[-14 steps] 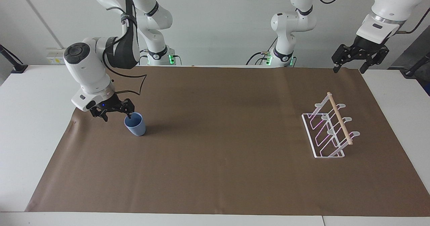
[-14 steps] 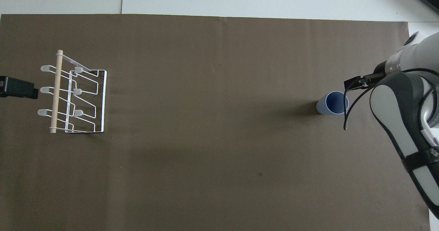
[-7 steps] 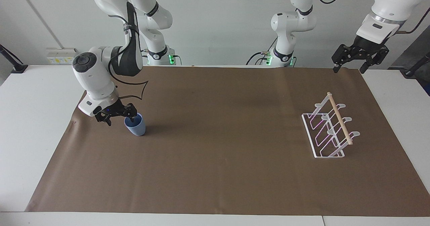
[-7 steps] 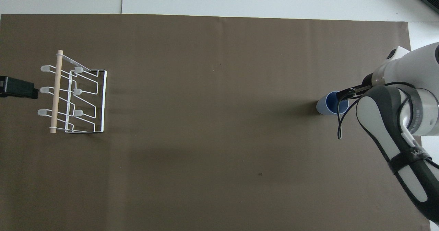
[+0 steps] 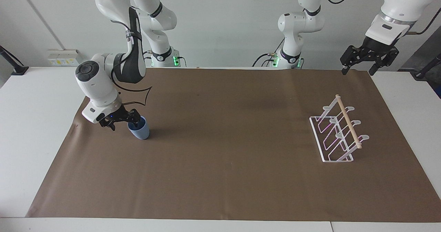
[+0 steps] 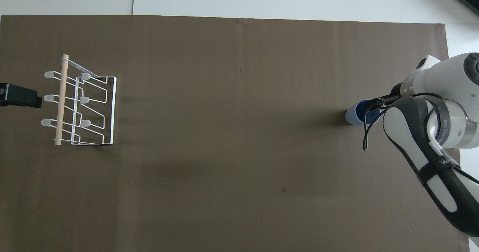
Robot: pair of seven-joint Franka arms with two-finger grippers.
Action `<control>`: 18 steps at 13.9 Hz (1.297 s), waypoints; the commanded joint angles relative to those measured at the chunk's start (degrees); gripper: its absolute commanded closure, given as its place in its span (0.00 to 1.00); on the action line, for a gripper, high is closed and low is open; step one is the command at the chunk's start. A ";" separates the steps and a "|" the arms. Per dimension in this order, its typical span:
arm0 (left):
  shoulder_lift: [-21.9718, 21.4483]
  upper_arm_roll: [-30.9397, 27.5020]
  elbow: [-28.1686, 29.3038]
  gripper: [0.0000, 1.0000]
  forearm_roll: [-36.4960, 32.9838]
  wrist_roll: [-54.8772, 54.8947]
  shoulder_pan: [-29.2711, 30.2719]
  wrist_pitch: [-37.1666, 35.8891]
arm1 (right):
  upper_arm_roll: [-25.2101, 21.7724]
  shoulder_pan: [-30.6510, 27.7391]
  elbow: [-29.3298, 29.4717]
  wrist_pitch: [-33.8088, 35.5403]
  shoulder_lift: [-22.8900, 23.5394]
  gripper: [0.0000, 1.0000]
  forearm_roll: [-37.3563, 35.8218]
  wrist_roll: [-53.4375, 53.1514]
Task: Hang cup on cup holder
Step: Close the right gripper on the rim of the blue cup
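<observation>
The light-blue cup [image 5: 140, 132] stands upright on the brown mat toward the right arm's end of the table; it also shows in the overhead view [image 6: 353, 114]. My right gripper [image 5: 124, 123] is open and low at the cup's rim, with one finger [image 5: 136, 122] over or inside the cup's mouth and the other outside it. In the overhead view the right gripper [image 6: 375, 104] covers part of the rim. The white wire cup holder [image 5: 348, 123] with a wooden dowel stands toward the left arm's end [image 6: 61, 99]. My left gripper [image 5: 358, 66] waits open, high above the mat's edge near the holder.
A brown mat [image 5: 224, 156] covers most of the white table [image 5: 31, 128]. The left gripper's black tip [image 6: 20, 96] shows beside the holder in the overhead view. The right arm's forearm [image 6: 423, 139] hangs over the mat beside the cup.
My right gripper has moved down onto the cup, so one finger now stands over or in its mouth. The cup, the holder and the left arm have not moved.
</observation>
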State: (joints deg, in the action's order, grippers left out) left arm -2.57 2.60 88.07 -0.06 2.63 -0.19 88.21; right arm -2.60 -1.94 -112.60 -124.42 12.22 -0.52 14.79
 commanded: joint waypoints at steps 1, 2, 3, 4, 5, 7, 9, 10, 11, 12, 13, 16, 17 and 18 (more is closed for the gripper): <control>-1.21 0.39 0.96 0.00 0.15 0.54 0.81 -0.41 | 0.50 -0.87 -1.30 -1.35 -0.27 0.00 1.75 2.61; -1.21 0.39 1.05 0.00 0.15 0.54 0.81 -0.41 | 0.50 -0.87 -1.30 -1.35 -0.27 0.10 1.75 2.61; -1.21 0.39 0.96 0.00 0.15 0.54 0.81 -0.41 | 0.50 -0.78 -1.30 -1.27 -0.27 0.24 1.75 2.61; -1.21 0.39 0.96 0.00 0.15 0.54 0.81 -0.41 | 0.50 -0.78 -1.30 -1.09 -0.27 0.35 1.75 2.61; -1.21 0.39 0.96 0.00 0.15 0.54 0.81 -0.41 | 0.50 -0.78 -1.30 -0.91 -0.27 0.46 1.75 2.61; -1.21 0.39 0.96 0.00 0.15 0.54 0.81 -0.41 | 0.50 -0.61 -1.21 -0.74 -0.27 0.85 1.75 2.18; -1.21 0.39 1.05 0.00 0.15 0.54 0.90 -0.41 | 0.50 -0.52 -1.21 -0.21 -0.35 1.00 1.75 2.17; -1.21 0.39 0.96 0.00 0.15 0.54 0.81 -0.41 | 0.50 -0.34 -1.21 0.05 -0.36 1.00 1.75 2.17; -1.21 0.39 1.05 0.00 0.15 0.54 0.81 -0.41 | 0.50 -0.34 -0.78 0.58 -0.36 1.00 1.75 2.26; -1.21 0.39 0.96 0.00 0.15 0.54 0.81 -0.41 | 0.50 -0.25 -0.51 1.28 -0.36 1.00 1.75 2.52; -1.21 0.39 0.96 0.00 0.15 0.54 0.81 -0.41 | 0.58 -0.17 0.27 2.24 -0.53 1.00 1.84 2.70; -1.21 0.39 1.05 0.00 0.15 0.54 0.81 -0.41 | 2.95 0.01 5.45 8.29 -1.06 1.00 6.98 2.44; -1.21 0.39 0.96 0.00 0.15 0.54 0.81 -0.41 | 2.96 0.01 7.55 10.75 -0.97 1.00 9.89 1.92; -1.21 0.39 0.96 0.00 0.15 0.54 0.81 -0.41 | 2.96 0.01 9.49 12.52 -0.97 1.00 10.71 2.00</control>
State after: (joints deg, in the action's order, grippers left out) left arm -2.57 2.60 88.07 -0.06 2.63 -0.19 88.19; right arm 0.05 -1.41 -107.12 -116.08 11.48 7.06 15.26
